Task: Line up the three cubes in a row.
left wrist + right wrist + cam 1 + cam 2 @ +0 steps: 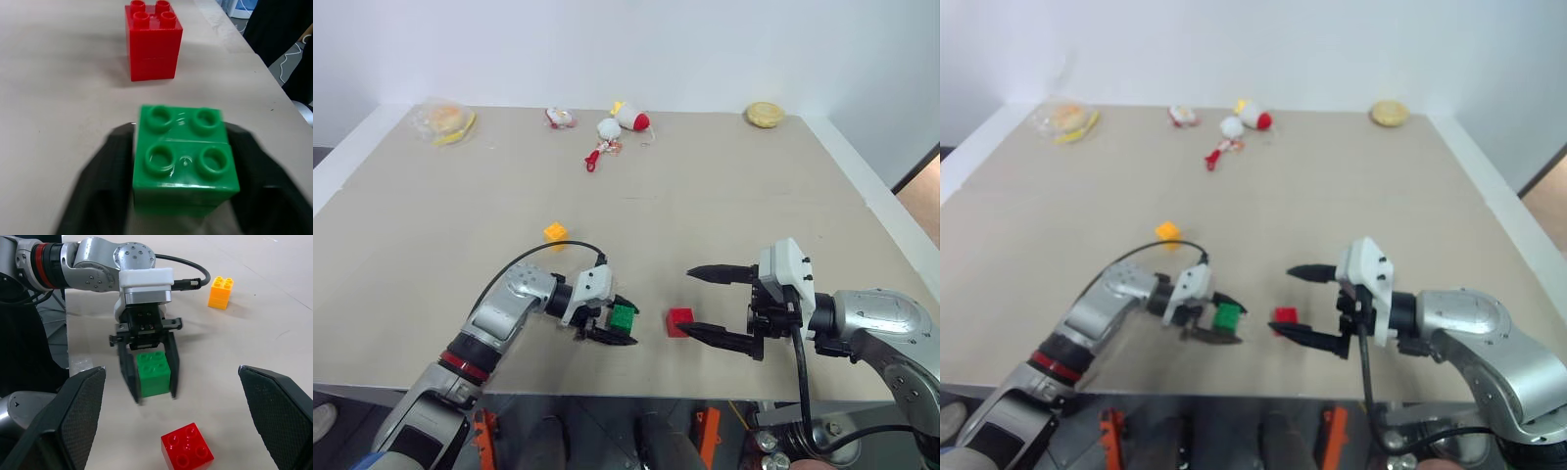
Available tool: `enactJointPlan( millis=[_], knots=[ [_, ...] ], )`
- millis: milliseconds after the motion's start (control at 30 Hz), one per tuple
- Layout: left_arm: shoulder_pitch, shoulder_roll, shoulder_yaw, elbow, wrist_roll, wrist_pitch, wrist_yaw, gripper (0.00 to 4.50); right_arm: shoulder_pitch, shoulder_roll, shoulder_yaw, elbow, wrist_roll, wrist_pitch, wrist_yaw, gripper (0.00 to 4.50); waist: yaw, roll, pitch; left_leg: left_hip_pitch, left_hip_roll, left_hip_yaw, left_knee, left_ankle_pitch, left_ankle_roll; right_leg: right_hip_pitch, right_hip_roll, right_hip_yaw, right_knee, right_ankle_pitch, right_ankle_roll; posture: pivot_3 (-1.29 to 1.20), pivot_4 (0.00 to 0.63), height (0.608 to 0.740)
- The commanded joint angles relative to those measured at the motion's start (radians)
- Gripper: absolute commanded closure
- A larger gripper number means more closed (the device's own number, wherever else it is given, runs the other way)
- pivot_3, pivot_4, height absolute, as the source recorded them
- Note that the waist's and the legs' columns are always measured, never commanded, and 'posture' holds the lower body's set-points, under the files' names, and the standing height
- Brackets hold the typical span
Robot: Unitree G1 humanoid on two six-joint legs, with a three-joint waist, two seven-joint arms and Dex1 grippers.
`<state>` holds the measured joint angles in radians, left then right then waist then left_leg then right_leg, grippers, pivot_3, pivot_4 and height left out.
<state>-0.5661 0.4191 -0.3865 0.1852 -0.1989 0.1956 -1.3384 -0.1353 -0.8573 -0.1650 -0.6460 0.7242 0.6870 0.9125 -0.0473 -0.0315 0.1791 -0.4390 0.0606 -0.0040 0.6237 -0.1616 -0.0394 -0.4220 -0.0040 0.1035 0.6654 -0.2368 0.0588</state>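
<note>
Left wrist view: green cube (185, 159) is seen on the table (431, 255) between the left end effector (610, 327) fingers, part-opened; grip cannot be told. Red cube (680, 321) at 3 o'clock, yellow cube (555, 232) at 11. Right end effector (713, 305) wide, empty. Judged light, rigid, slick; flat sides suit gripping.

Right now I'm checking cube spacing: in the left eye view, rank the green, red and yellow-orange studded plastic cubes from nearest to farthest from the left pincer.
1. Green studded plastic cube: between the fingers of the left pincer.
2. Red studded plastic cube: beside it, toward the robot's right.
3. Yellow-orange studded plastic cube: farther up the table, toward the far edge.
</note>
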Motion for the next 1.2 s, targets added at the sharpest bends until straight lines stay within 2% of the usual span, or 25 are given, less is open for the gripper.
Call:
enactJointPlan(
  millis=[33, 67, 233, 367, 467, 600, 767, 967, 1200],
  knots=[
    [0.001, 0.007, 0.018, -0.029, -0.005, 0.012, 0.013, 0.45, -0.020, -0.012, -0.020, -0.022, 0.017, -0.012, -0.001, 0.00, 0.000, 0.000, 0.000, 0.000, 0.000, 0.000, 0.000, 0.000, 0.000, 0.000, 0.000, 0.000, 0.000, 0.000, 0.000, 0.00, 0.150, 0.737],
    [0.002, 0.009, 0.021, -0.033, -0.006, 0.016, 0.015, 0.08, -0.021, -0.012, -0.019, -0.021, 0.017, -0.013, 0.000, 0.00, 0.000, 0.000, 0.000, 0.000, 0.000, 0.000, 0.000, 0.000, 0.000, 0.000, 0.000, 0.000, 0.000, 0.000, 0.000, 0.00, 0.150, 0.737],
    [-0.007, 0.009, 0.076, -0.100, -0.072, 0.074, 0.031, 0.08, -0.028, -0.011, -0.021, -0.017, 0.022, -0.015, 0.004, 0.00, 0.000, 0.000, 0.000, 0.000, 0.000, 0.000, 0.000, 0.000, 0.000, 0.000, 0.000, 0.000, 0.000, 0.000, 0.000, 0.00, 0.150, 0.737],
    [-0.052, -0.004, 0.231, -0.217, -0.255, 0.268, 0.111, 0.08, -0.058, -0.003, -0.043, -0.017, 0.068, -0.003, -0.001, 0.00, 0.000, 0.000, 0.000, 0.000, 0.000, 0.000, 0.000, 0.000, 0.000, 0.000, 0.000, 0.000, 0.000, 0.000, 0.000, 0.00, 0.150, 0.737],
    [-0.070, -0.003, 0.292, -0.249, -0.310, 0.343, 0.177, 0.08, -0.072, 0.001, -0.052, -0.017, 0.097, 0.000, -0.014, 0.00, 0.000, 0.000, 0.000, 0.000, 0.000, -0.001, 0.000, 0.000, 0.000, 0.001, 0.000, -0.001, 0.000, 0.000, 0.000, 0.00, 0.150, 0.737],
    [-0.132, 0.033, 0.412, -0.088, -0.222, 0.274, 0.360, 0.08, -0.201, 0.077, 0.013, 0.053, 0.074, -0.018, -0.079, 0.00, -0.003, 0.000, 0.000, 0.002, 0.000, -0.001, 0.001, 0.000, 0.000, 0.002, 0.001, 0.000, 0.000, 0.001, 0.000, 0.00, 0.150, 0.737],
    [-0.190, 0.052, 0.429, 0.125, -0.163, 0.180, 0.397, 0.08, -0.283, 0.115, 0.080, 0.139, 0.009, -0.047, -0.073, 0.00, 0.002, 0.000, 0.000, 0.002, 0.000, -0.004, 0.000, 0.001, 0.002, 0.001, 0.003, 0.000, 0.000, 0.003, -0.001, 0.00, 0.150, 0.737],
    [-0.223, 0.039, 0.395, 0.299, -0.101, 0.099, 0.396, 0.08, -0.365, 0.155, 0.116, 0.206, -0.033, -0.084, -0.061, 0.00, 0.003, 0.000, 0.000, -0.001, -0.002, -0.004, 0.000, 0.001, 0.002, 0.000, 0.001, 0.000, 0.000, 0.003, 0.004, 0.00, 0.150, 0.737],
    [-0.195, 0.031, 0.351, 0.392, -0.011, 0.071, 0.433, 0.08, -0.399, 0.179, 0.132, 0.236, -0.067, -0.098, -0.053, 0.00, 0.002, 0.000, 0.000, -0.001, -0.002, -0.005, -0.003, 0.001, 0.001, -0.001, 0.001, 0.000, 0.000, 0.003, 0.004, 0.00, 0.150, 0.737]
  ],
)
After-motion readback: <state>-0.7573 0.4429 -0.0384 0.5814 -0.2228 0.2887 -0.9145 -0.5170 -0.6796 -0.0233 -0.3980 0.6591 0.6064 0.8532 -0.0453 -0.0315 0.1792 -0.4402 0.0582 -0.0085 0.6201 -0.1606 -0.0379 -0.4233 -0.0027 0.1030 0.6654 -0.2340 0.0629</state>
